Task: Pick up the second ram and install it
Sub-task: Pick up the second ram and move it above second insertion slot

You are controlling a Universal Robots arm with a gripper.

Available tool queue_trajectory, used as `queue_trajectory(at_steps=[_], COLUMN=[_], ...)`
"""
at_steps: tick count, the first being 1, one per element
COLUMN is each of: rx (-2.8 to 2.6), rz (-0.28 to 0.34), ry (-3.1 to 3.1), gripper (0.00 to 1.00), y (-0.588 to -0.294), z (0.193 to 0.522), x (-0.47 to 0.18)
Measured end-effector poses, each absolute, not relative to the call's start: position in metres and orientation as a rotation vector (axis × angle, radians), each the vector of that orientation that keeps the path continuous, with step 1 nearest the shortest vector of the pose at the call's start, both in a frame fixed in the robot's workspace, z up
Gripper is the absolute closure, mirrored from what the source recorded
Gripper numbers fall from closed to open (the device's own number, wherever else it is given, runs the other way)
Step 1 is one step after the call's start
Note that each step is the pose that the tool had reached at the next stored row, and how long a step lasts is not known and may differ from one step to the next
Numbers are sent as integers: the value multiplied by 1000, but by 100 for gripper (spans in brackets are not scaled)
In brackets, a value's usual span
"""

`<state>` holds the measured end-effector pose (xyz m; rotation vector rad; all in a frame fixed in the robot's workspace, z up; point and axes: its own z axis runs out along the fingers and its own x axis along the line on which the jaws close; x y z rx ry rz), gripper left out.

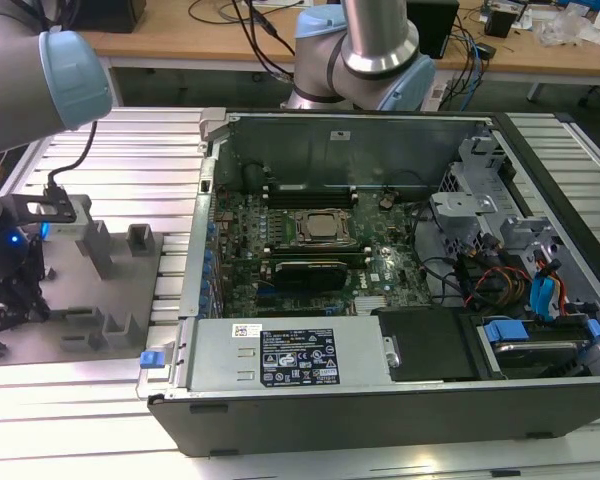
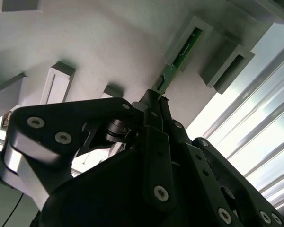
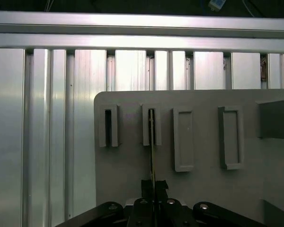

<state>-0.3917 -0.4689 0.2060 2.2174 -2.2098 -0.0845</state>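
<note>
Pinching the near end of the thin green second ram point(image 2: 181, 56), the pincer point(image 2: 155, 101) has its fingers drawn narrow around the board. The stick stands on edge in a slot of the grey holder plate point(image 3: 203, 189) on the ribbed worktop point(image 1: 80, 420), well apart from the open computer case point(image 1: 400, 415). From where I stand, the hold looks slight, right at the tip. Any tilt in a lift could scrape or jam the stick against the slot walls, or let it swivel between the fingers and arrive crooked.
</note>
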Motion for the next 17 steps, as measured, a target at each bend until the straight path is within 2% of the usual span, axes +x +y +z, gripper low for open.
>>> queue_trajectory(at_steps=[17], rx=[2217], rz=[-84], ry=[-2210], gripper=[87], y=[-469], z=[240], x=[-392])
